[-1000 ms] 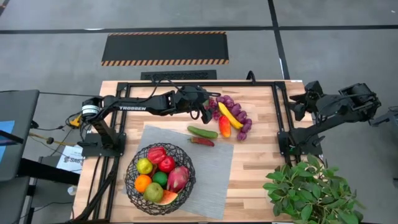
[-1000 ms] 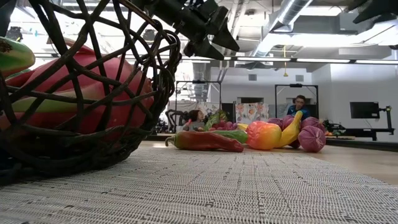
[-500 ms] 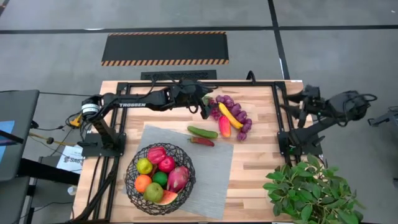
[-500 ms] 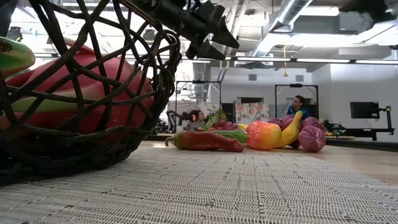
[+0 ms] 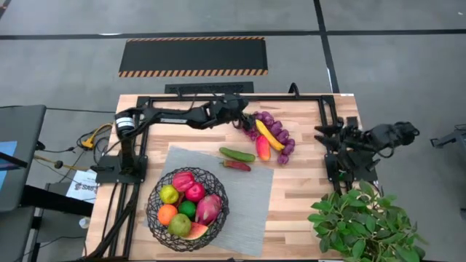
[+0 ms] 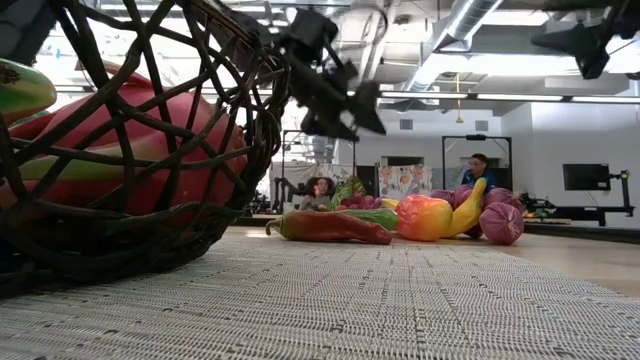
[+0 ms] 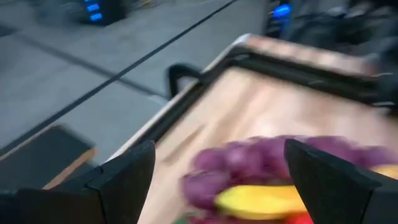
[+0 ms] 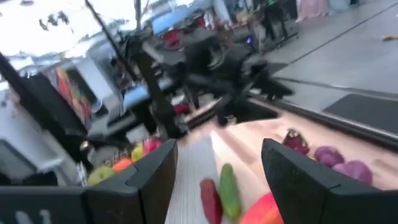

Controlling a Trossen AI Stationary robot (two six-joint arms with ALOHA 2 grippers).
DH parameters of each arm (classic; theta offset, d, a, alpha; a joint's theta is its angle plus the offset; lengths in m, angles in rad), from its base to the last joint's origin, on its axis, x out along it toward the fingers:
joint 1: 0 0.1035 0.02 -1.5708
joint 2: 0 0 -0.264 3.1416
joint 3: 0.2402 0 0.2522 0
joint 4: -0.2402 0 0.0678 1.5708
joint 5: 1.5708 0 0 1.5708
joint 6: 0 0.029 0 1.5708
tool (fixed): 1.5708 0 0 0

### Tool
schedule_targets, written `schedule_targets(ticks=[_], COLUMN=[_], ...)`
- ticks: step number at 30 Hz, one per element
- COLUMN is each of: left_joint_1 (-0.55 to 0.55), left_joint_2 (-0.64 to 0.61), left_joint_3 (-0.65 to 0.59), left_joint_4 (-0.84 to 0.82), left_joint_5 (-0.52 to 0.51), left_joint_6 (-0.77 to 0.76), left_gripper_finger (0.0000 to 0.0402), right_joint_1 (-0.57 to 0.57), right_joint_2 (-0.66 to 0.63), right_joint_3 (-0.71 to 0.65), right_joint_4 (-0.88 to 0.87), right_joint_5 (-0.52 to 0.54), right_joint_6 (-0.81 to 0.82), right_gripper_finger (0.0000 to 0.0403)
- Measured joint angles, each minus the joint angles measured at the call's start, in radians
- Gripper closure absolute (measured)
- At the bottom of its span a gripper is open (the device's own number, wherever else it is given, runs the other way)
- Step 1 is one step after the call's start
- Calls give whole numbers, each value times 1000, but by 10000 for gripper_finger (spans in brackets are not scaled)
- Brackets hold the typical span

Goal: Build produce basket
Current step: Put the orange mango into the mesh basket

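Light wooden table (image 5: pixel 306 193), dark woven-wire basket (image 5: pixel 187 209) full of toy fruit on grey mat (image 5: pixel 247 196), left gripper (image 5: pixel 242 116) fingers spread above purple grapes (image 5: pixel 271 124) and yellow banana (image 5: pixel 269 134), right gripper (image 5: pixel 325 135) open at table's right edge.

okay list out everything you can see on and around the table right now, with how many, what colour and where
basket: one, dark wire mesh, on the mat's near-left part, holding produce.
produce in the basket: about eight pieces, red, green, orange and pink.
mat: one, grey, mid-table.
cucumber: one, green, at the mat's far edge.
red pepper: one, long, just beside the cucumber.
grapes: one purple bunch, on the wood beyond the mat.
banana: one, yellow, lying on the grapes.
red-orange fruit: one, against the banana.
plant: one, leafy green, table's near-right corner.
people: two, far back in the room.
left gripper: open, beside the grapes.
right gripper: open, over the table's right edge.
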Motion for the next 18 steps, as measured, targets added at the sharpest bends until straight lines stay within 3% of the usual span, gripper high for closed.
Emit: schedule_targets(ticks=[2,10,18], left_joint_1=[8,28,26], left_joint_2=[42,197,223], left_joint_3=[26,146,183], left_joint_4=[-12,-35,-145], left_joint_5=[-57,-27,-157], left_joint_6=[-24,-90,-105], left_gripper_finger=[60,60,60], right_joint_1=[2,2,1], right_joint_2=[18,17,17], right_joint_3=[-8,-6,-6], right_joint_4=[-12,-15,-43], right_joint_5=[-23,-61,-60], right_joint_6=[1,-3,-5], right_gripper_finger=[148,148,148])
